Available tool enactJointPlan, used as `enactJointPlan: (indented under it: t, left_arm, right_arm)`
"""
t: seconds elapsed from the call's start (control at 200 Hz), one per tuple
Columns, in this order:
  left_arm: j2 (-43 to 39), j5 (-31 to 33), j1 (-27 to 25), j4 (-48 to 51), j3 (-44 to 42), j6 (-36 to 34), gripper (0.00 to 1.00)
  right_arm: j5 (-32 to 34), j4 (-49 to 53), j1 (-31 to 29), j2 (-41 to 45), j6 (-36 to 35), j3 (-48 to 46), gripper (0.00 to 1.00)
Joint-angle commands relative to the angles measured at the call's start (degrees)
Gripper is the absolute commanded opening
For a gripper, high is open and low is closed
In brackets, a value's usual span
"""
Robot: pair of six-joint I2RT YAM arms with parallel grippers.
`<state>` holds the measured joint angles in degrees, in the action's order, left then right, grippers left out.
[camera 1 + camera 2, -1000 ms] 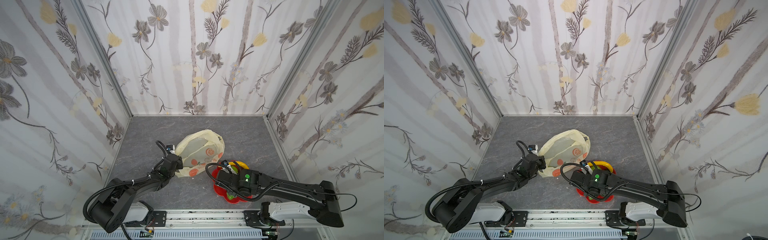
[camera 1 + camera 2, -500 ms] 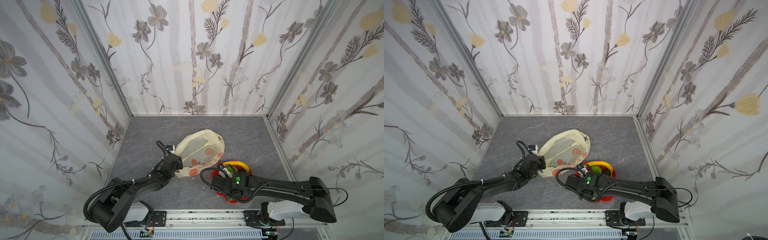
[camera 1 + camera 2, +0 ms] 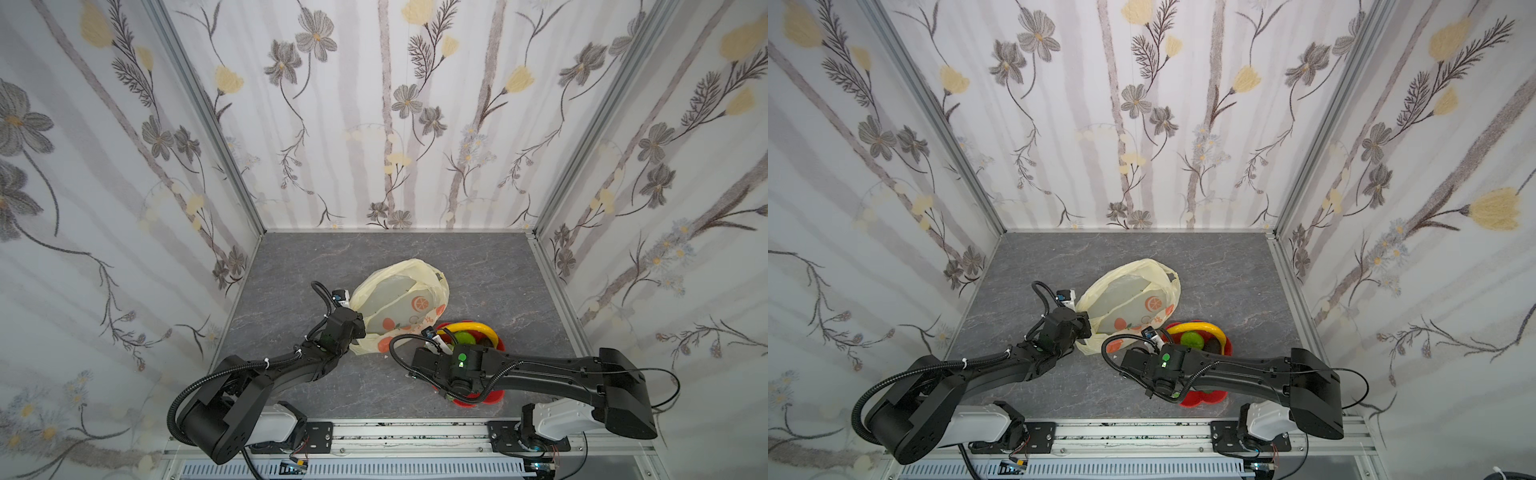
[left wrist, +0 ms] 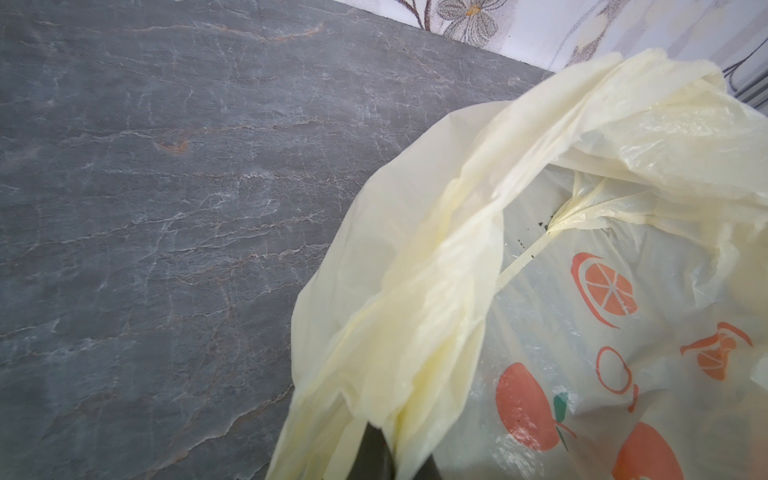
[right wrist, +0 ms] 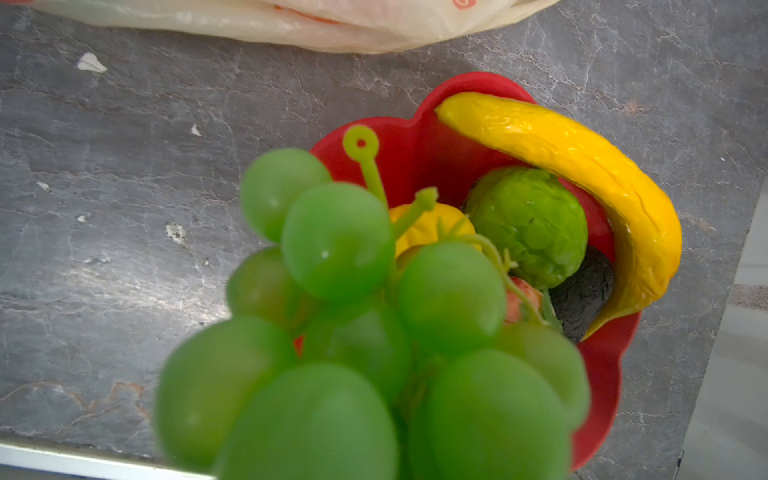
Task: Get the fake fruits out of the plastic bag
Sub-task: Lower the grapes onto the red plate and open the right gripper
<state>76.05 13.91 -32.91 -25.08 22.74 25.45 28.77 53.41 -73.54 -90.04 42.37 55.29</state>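
Left gripper [image 4: 384, 436] pinches the bag [image 3: 399, 291] rim shut, while grapes [image 5: 365, 332] hang over the dish [image 5: 606, 374] directly beneath the right gripper [image 3: 457, 384], whose jaws are hidden, so I cannot tell their width

Blurred grape bunch [image 5: 374, 332] runs off the picture's edge (nearest grapes worst); right arm [image 3: 1246, 374] half-covers red dish [image 3: 1206, 397].

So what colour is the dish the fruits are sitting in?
Red; the dish shows best in the right wrist view.
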Motion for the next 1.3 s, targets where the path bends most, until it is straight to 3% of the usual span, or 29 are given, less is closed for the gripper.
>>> enactJointPlan:
  t: [0.0,0.21,0.645,0.899,1.054,1.164,1.294]
  left_arm:
    - [0.2,0.7,0.1,-0.7,0.1,-0.3,0.0]
    - [0.2,0.4,0.1,-0.8,0.1,-0.2,0.0]
    - [0.7,0.2,0.4,-0.8,0.3,-0.3,0.0]
    - [1.1,0.3,0.6,-0.8,0.3,-0.2,0.0]
    - [1.9,0.0,0.6,-0.8,0.7,-0.1,0.0]
    - [2.1,-0.2,0.6,-0.8,0.8,-0.2,0.0]
    - [2.0,0.1,0.6,-0.8,0.8,-0.2,0.0]
  right_arm:
    - [0.4,-4.5,0.1,-1.8,0.3,0.2,0.42]
    - [0.5,-5.5,1.1,-4.8,0.7,0.1,0.44]
    - [-1.3,-7.9,3.6,-2.4,0.3,-3.1,0.51]
    - [-1.6,-6.3,4.0,-1.7,1.0,-3.5,0.64]
    - [-4.0,-5.7,4.1,3.4,-0.2,-4.7,0.68]
    - [-6.2,-5.2,4.0,5.0,-0.7,-5.4,0.81]
    - [-7.3,-4.4,4.0,6.7,-0.6,-6.0,0.82]
